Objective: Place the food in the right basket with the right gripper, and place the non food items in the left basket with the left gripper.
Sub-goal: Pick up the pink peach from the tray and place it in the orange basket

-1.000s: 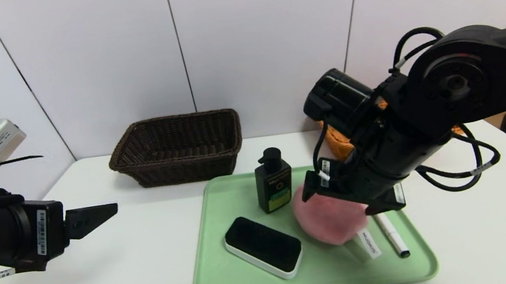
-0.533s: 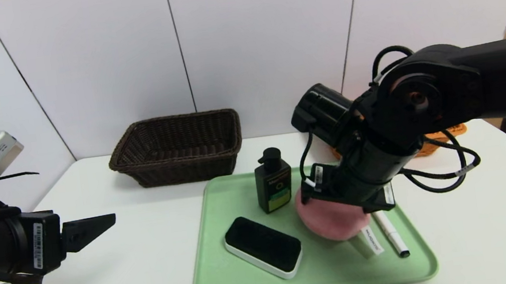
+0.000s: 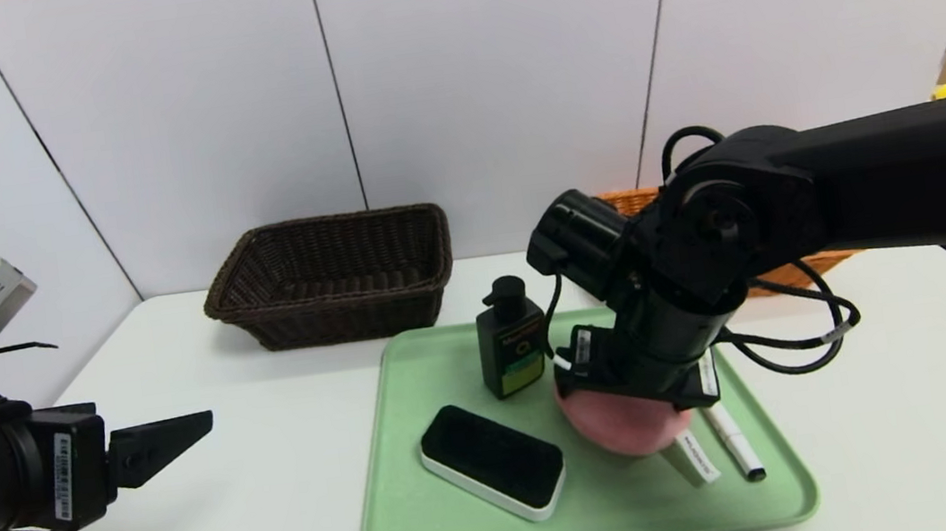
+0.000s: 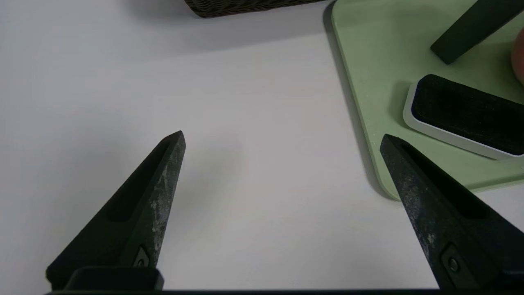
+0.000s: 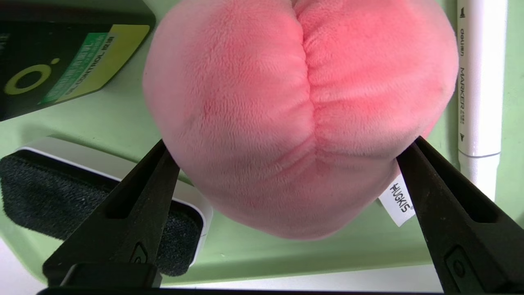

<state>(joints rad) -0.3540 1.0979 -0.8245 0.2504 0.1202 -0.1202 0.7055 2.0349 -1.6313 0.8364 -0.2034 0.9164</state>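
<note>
I count two baskets on the tabletop (image 3: 197, 516): one dark brown basket (image 3: 331, 274) at the far left, one orange basket (image 3: 785, 272) at the far right, mostly hidden by my right arm. One green tray (image 3: 432, 523) sits near me. On it I count four things: one peach (image 3: 624, 427), one bottle (image 3: 511, 339), one eraser (image 3: 493, 461), one marker (image 3: 734, 443). I see two grippers, left gripper (image 3: 177, 428) and right gripper (image 5: 286, 155).

Pink plush peach (image 5: 301, 119) on a pale green tray (image 3: 595, 521) — dark brown basket (image 3: 334, 273), orange one (image 3: 799, 271).
</note>
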